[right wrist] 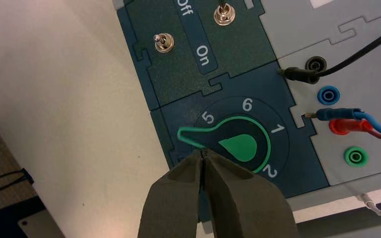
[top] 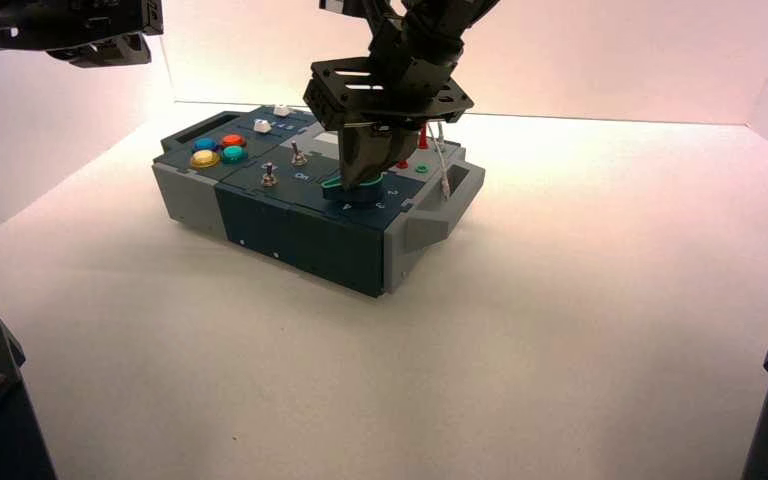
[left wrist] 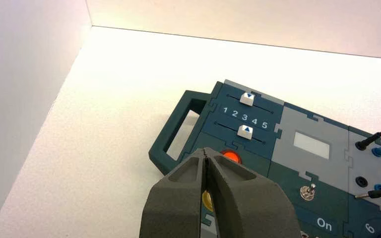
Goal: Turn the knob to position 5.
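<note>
As you look down from the right wrist, your right gripper (right wrist: pixel 203 151) is clenched, its two fingers pressed together with nothing between them. Its tips are at the knob (right wrist: pixel 241 147), over the edge near the narrow end; you cannot tell whether they touch it. The knob sits on the dark blue panel (right wrist: pixel 297 166) at the box's near right corner, just beside the grey panel (right wrist: pixel 367 74) with the wires. Its narrow end points just beside the white 5 (right wrist: pixel 208 117), on the side away from the 6 (right wrist: pixel 247 104), so it is not lined up with the 5. You can also read the 1 (right wrist: pixel 277 128) and the 2 (right wrist: pixel 270 171) around the knob.

Off to the left, your left gripper (left wrist: pixel 204 151) is clenched too, empty, held up above the table and well apart from the knob. From its wrist you see two white sliders (left wrist: pixel 247 99) (left wrist: pixel 245 132) beside the digits 1 to 5.
</note>
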Available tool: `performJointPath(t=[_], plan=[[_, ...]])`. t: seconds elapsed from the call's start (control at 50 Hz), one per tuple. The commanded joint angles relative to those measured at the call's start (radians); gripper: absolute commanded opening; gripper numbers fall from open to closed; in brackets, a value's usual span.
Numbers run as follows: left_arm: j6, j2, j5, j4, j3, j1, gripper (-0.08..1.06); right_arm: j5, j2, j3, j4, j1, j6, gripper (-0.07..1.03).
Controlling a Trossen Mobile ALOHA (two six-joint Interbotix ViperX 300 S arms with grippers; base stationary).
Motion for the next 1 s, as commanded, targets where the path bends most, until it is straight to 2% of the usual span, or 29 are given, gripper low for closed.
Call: performJointPath(t=[0.02,1.0], plan=[[0.003,-0.006,-0.011,0.005,-0.015,0.0,-0.03,-0.003,-0.011,-0.031,0.005,0.012,0.003,-0.02],[0.002,-0.005,-0.011,0.005,-0.017,0.0,-0.03,0.017,0.031,-0.067,0.005,0.012,-0.002,-0.02]])
